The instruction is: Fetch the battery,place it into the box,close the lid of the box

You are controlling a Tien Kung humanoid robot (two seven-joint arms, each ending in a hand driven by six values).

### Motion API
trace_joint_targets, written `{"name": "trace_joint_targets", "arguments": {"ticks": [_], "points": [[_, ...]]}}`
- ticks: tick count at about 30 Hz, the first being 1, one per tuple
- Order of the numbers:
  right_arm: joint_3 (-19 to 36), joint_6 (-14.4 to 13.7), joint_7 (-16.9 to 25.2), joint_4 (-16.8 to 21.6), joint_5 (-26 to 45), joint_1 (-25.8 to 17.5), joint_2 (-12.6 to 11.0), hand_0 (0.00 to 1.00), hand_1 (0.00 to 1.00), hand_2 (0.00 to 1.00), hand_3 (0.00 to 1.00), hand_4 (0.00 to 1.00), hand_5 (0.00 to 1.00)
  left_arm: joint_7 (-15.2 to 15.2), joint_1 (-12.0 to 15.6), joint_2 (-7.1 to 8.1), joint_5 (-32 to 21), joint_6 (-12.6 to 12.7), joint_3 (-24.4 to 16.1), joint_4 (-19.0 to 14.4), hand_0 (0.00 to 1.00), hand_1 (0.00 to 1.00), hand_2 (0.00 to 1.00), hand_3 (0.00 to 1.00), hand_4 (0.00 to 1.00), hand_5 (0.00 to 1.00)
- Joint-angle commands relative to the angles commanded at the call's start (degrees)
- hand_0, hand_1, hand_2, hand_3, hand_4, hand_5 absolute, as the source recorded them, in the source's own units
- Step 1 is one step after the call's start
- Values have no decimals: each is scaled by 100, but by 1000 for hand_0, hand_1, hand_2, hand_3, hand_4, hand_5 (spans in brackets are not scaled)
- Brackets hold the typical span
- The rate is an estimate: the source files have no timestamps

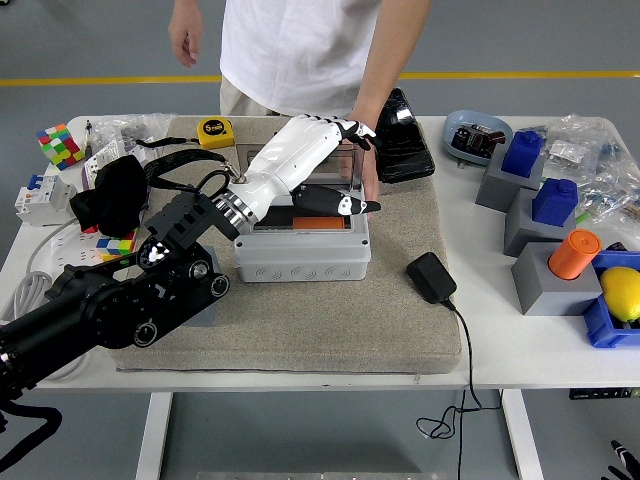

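Observation:
The grey box [300, 262] stands on the beige mat [330, 330] at the table's middle. Its clear lid [256, 160] stands upright at the back. The orange battery [315, 222] lies inside the box. My left hand [362, 168], white with black fingertips, is above the box with its fingers spread and holds nothing. Its fingertips [352, 128] are near the lid's top edge and its thumb points right over the box's right side. A person's hand [370, 185] rests at the box's right rear corner, partly hidden by my hand. My right hand [625, 462] only peeks in at the lower right corner.
A black adapter [431, 276] with its cable lies on the mat right of the box. A yellow tape measure [213, 131] and a black pouch [402, 140] lie behind the box. Grey blocks [545, 280] with blue and orange pieces stand at the right. A colour cube [60, 145] sits far left.

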Motion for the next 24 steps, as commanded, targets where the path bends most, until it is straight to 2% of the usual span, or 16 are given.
{"name": "trace_joint_targets", "arguments": {"ticks": [3,4,8,9,12,16,18,24], "points": [[-4,-3,6,2,2,3,1,624,634,627,554,949,516,-8,7,12,-24,-13,-202,33,434,586,577,658,998,481],[-4,-8,8,2,2,4,1,625,634,627,552,949,516,73,3,16,-43,-97,-269,76,649,730,708,751,998,824],[-10,-17,8,4,3,8,-5,625,634,627,552,949,516,602,-8,48,-163,-623,-418,217,649,730,708,751,998,824],[-13,-16,5,2,2,12,-7,625,633,627,551,949,516,753,-9,58,-193,-754,-435,246,762,822,812,831,998,998],[-7,-8,2,0,5,9,-7,625,633,627,551,949,516,1164,5,71,-219,-1089,-452,317,762,822,812,831,998,998],[6,-2,2,3,1,10,-10,625,633,627,552,949,516,1513,50,84,-175,-1306,-454,324,749,818,800,826,998,998],[16,-1,2,6,-5,11,-14,625,633,627,552,949,516,1578,82,100,-170,-1360,-456,276,749,818,800,826,998,998],[49,3,-1,12,-30,11,-33,623,633,627,553,949,515,1619,349,276,-241,-1415,-464,-192,724,794,767,804,998,998]]}}
